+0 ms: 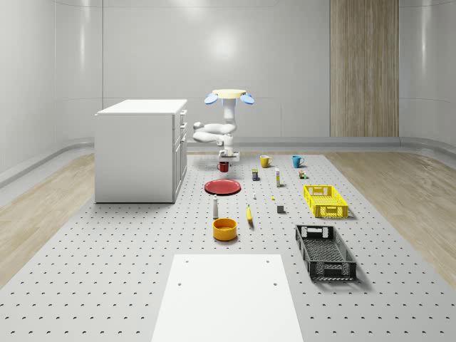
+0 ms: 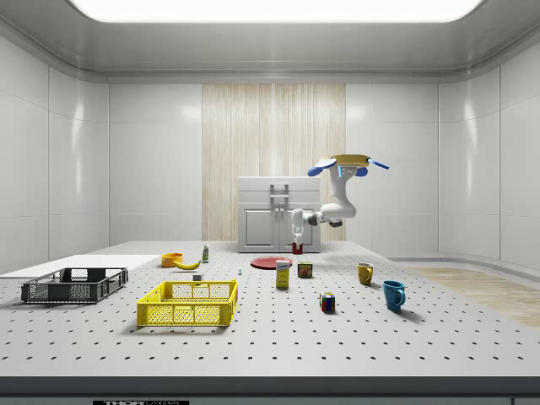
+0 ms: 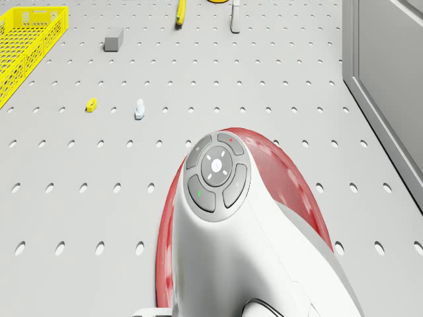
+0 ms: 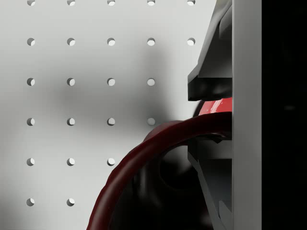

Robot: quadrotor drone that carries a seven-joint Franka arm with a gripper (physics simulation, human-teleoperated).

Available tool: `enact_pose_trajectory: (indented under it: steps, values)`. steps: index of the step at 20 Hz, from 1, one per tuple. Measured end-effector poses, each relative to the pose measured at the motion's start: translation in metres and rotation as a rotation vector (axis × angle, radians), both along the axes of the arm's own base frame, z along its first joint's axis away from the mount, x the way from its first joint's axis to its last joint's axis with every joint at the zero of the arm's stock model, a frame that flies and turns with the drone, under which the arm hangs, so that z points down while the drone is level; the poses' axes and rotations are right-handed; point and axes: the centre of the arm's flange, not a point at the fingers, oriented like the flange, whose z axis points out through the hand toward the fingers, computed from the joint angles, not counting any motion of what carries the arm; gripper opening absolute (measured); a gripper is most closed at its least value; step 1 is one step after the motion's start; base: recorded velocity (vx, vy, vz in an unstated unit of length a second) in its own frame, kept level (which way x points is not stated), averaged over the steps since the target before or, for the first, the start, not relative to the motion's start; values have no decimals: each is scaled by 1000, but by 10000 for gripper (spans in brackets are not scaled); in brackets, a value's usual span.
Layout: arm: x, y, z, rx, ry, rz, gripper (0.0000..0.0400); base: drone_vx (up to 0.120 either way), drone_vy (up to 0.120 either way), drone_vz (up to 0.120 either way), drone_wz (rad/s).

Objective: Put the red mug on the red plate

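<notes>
I see the red mug hanging just off the floor, clamped by its rim between the fingers of the gripper. In the wrist view the mug's dark red rim curves up into the fingers, which are pressed on the wall from both sides, so the gripper is closed on the mug. The mug hangs upright, a little beyond the red plate as the whole-scene camera looks, and not touching it. From the side camera the mug sits above and to the right of the plate.

The arm folds down from the drone, which hovers over the far part of the perforated floor, beside the white cabinet. In the drone view the arm's wrist covers the middle of the plate, whose red edge shows on both sides of it.

Nearer the whole-scene camera, past the plate, I see a small white bottle, a banana and an orange bowl. To that view's right stand a yellow mug, a blue mug, a yellow crate and a black crate. A white board lies closest to the camera.
</notes>
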Motion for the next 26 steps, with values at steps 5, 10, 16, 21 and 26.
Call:
enact_pose_trajectory:
  steps: [5, 10, 16, 21, 26]
  values:
    - [0, 0, 0, 0, 0, 0, 99, 120, -32, -16, 0]
    - [0, 0, 0, 0, 0, 0, 99, 120, 0, -48, 0]
    - [0, 0, 0, 0, 0, 0, 99, 120, 0, -7, 0]
    - [0, 0, 0, 0, 0, 0, 99, 120, 0, -48, 0]
    - [0, 0, 0, 0, 0, 0, 99, 120, 0, 0, 0]
